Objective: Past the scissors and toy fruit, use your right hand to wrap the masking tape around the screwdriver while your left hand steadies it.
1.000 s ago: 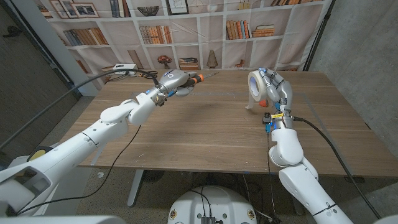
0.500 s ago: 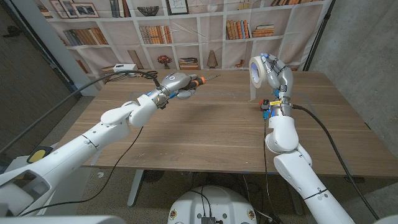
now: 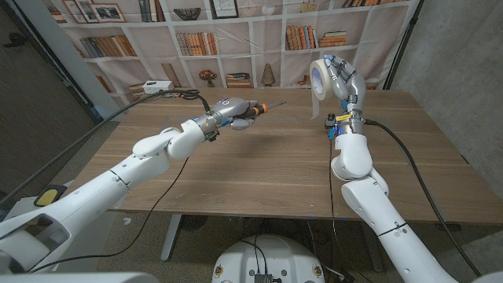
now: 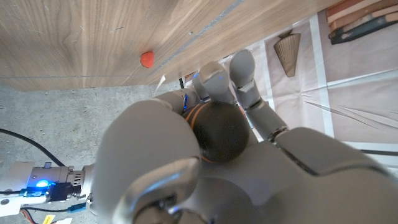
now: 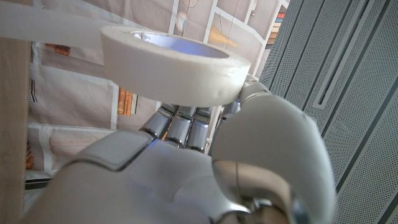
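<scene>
1. Your right hand [image 3: 339, 81] has its fingers [image 5: 180, 127] wrapped on the masking tape [image 3: 320, 76], holding the roll raised above the far right of the surface [image 3: 267, 165].
2. Your left hand [image 3: 230, 110] has its fingers [image 4: 249, 87] closed around the screwdriver [image 3: 257, 109]; the orange-and-black handle sits in the palm and the shaft points toward the tape.
3. The two hands are well apart, both clear of the surface.
4. A small red item [image 4: 147, 59] lies on the surface.

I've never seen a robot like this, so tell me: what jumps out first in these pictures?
Two long white arms reach over a wooden table. The right hand holds a roll of masking tape up above the table's far right side, while the left hand grips an orange-handled screwdriver above the middle. Behind them hangs a backdrop printed with bookshelves.
</scene>
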